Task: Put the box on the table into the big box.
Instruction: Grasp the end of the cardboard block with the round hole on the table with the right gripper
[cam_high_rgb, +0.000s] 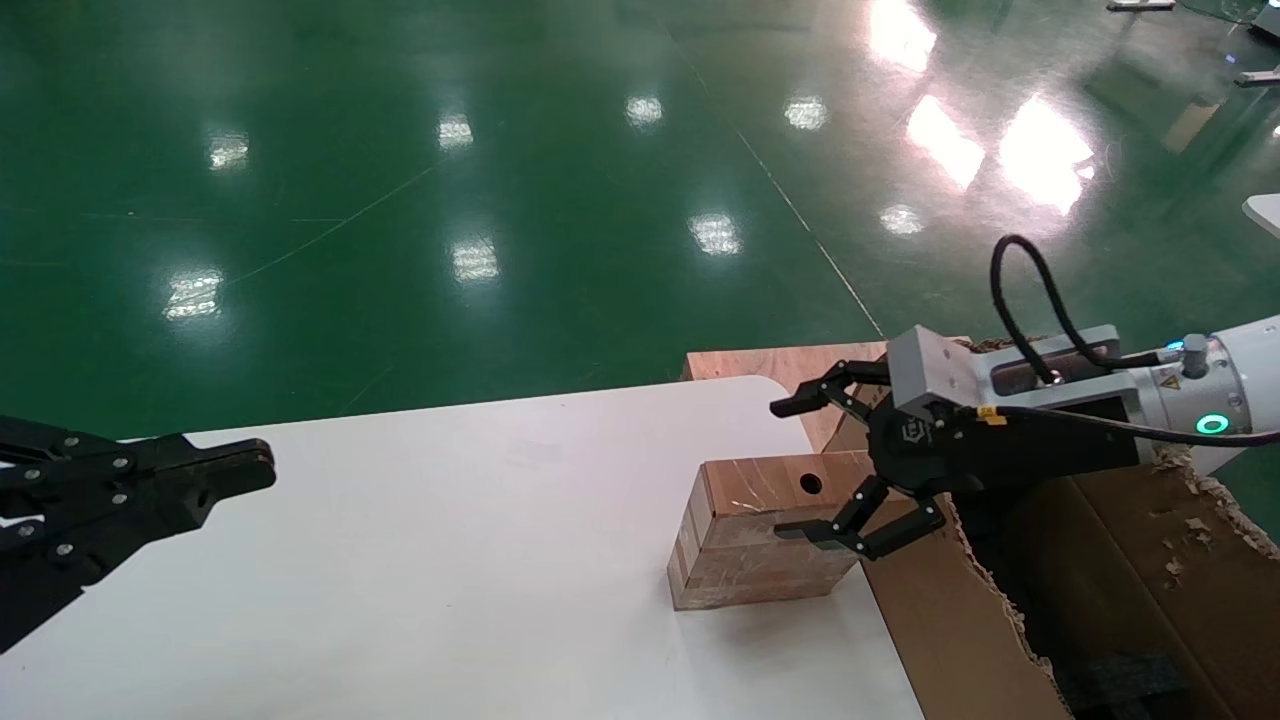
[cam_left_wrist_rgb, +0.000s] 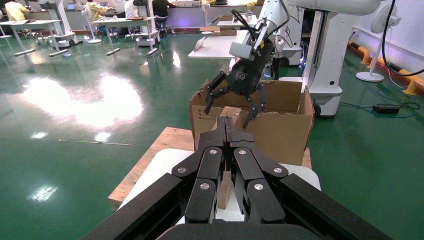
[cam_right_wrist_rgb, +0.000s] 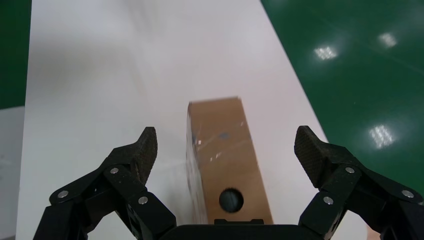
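The small tan box (cam_high_rgb: 760, 530) with a round hole in its top lies on the white table (cam_high_rgb: 450, 560) near its right edge, beside the big cardboard box (cam_high_rgb: 960, 620). My right gripper (cam_high_rgb: 790, 470) is open and hovers over the small box's right end. In the right wrist view the small box (cam_right_wrist_rgb: 225, 165) lies between the wide-spread fingers of the right gripper (cam_right_wrist_rgb: 226, 140), untouched. My left gripper (cam_high_rgb: 240, 470) is shut and empty over the table's left side. The left wrist view also shows the left gripper (cam_left_wrist_rgb: 225, 122).
A flat wooden board (cam_high_rgb: 790, 365) lies under the big box, past the table's far right corner. The carton's torn edge and black foam (cam_high_rgb: 1130, 680) show at lower right. Green floor surrounds the table. Other tables and a robot base (cam_left_wrist_rgb: 325, 75) stand behind.
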